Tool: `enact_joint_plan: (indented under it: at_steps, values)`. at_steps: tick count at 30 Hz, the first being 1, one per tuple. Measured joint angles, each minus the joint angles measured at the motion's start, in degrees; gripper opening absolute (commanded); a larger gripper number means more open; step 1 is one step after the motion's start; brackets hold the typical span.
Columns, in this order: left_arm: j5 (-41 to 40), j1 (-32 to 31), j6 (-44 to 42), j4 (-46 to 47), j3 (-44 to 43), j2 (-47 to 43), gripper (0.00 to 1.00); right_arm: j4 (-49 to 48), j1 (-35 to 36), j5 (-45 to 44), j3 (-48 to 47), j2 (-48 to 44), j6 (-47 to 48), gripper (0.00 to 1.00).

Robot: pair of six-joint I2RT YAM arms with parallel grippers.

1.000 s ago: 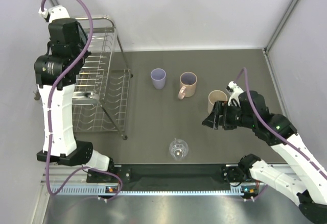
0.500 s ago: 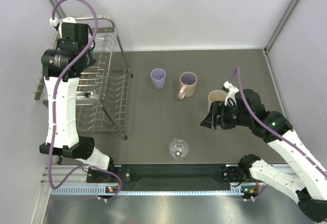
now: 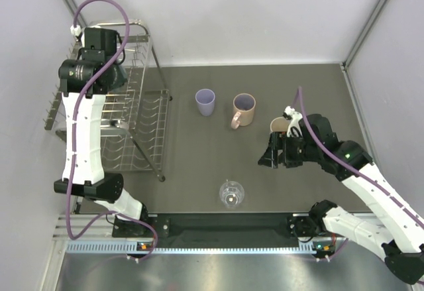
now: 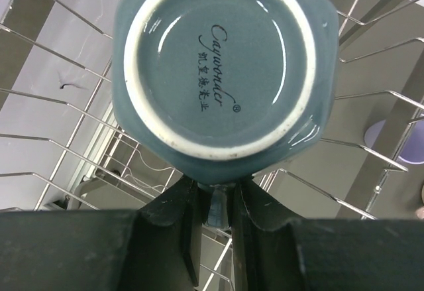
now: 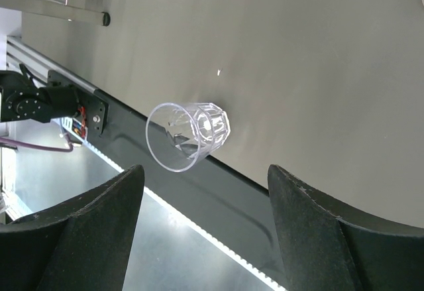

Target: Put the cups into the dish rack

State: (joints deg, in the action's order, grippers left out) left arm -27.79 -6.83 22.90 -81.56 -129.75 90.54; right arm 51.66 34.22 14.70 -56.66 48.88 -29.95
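one teal cup (image 4: pixel 218 72) clamped in narrow l pincer (image 4: pixel 215 201) over rack (image 3: pixel 149 115); r pincer (image 5: pixel 205 172) wide, empty, nr glass (image 5: pixel 189 135).

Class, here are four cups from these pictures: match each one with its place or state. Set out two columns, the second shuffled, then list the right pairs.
1 lavender tumbler
2 pink mug
3 clear glass
4 teal-blue cup

A clamped by the left gripper, base towards the wrist camera
B alone at the near edge of the table
C standing on the table, nearest the dish rack
D the one with a handle

Pairs: 1-C, 2-D, 3-B, 4-A
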Motion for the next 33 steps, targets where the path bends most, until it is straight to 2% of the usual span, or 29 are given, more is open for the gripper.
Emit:
enact_joint_plan:
  at_steps: [7,8,10,11,15,23,27,31,33]
  values:
    - [-0.07,0.39,0.61,0.26,1.11,-0.02,0.25,-0.02,-0.28,0.46,0.00,0.79,0.48,0.75]
    - [-0.13,0.44,0.70,0.37,1.20,-0.02,0.32,-0.02,-0.28,0.48,0.00,1.01,0.55,0.75]
    - [-0.17,0.48,0.87,0.61,1.29,-0.02,0.40,-0.02,-0.35,0.59,0.00,1.40,0.72,0.75]
    - [-0.35,0.55,1.05,0.81,1.40,-0.02,0.47,-0.02,-0.37,0.61,0.00,1.49,0.85,0.75]
    - [-0.63,0.85,1.38,1.53,1.97,-0.02,0.60,-0.04,-0.39,0.72,0.00,1.70,1.05,0.75]
    - [-0.15,0.96,2.08,1.70,-1.46,-0.24,0.63,0.13,-0.46,0.79,-0.11,1.92,2.14,0.75]
    - [2.62,1.09,2.54,4.94,-1.88,-4.31,0.65,0.63,-0.63,0.26,-1.01,1.86,2.95,0.75]
    - [11.80,1.18,2.45,15.02,3.21,-13.66,0.65,0.72,-0.66,-0.20,-1.55,1.62,2.95,0.75]
    - [19.30,1.18,2.97,19.10,3.10,-15.93,0.59,0.83,-0.70,-0.44,-1.55,1.38,2.93,0.75]
